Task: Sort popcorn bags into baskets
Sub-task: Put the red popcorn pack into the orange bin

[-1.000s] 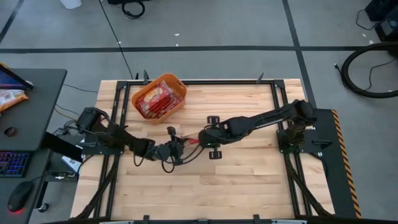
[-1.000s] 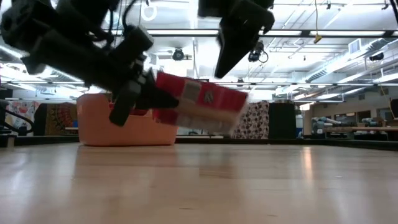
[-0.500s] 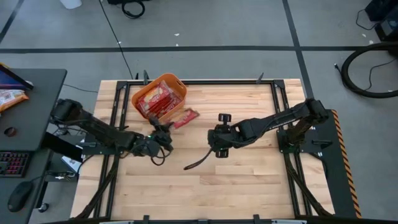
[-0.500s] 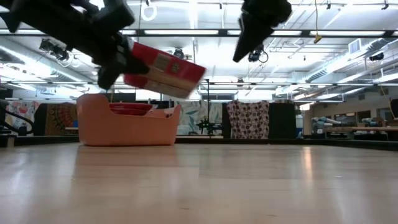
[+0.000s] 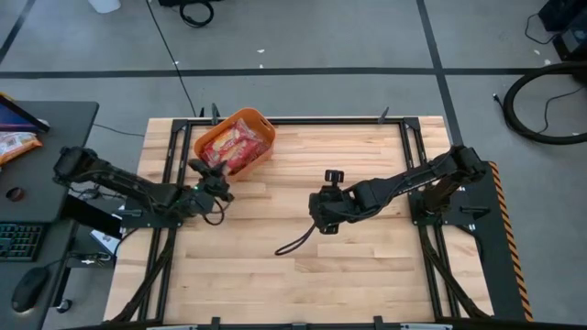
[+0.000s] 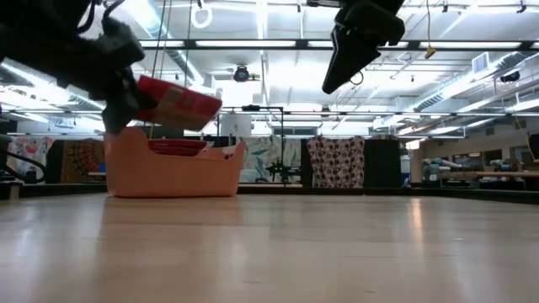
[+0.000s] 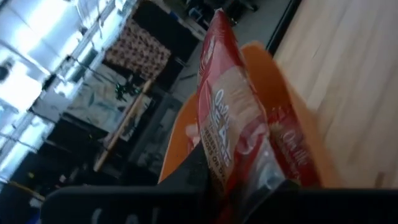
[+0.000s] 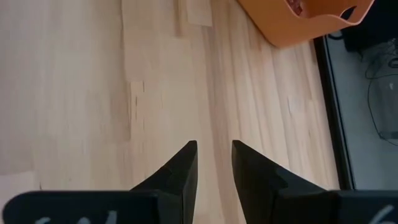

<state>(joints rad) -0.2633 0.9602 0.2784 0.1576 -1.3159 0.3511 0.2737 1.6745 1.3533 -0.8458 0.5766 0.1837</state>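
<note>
The left gripper (image 5: 213, 176) clasps a popcorn bag (image 6: 173, 103) above the basket (image 6: 173, 168) at frame left, while the right gripper (image 8: 212, 163) hovers mid-table, fingers slightly apart.

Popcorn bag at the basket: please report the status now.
Left gripper shut on popcorn bag, above basket rim. Right gripper open, empty, mid-table. More bags inside. Nothing in the way.

Bag (image 7: 227, 134) in my left gripper (image 5: 213, 180): glossy red, cream-yellow panel, white lettering. Basket (image 5: 261, 137) at upper left: plain orange. Table (image 5: 367, 266): pale wood planks.
</note>
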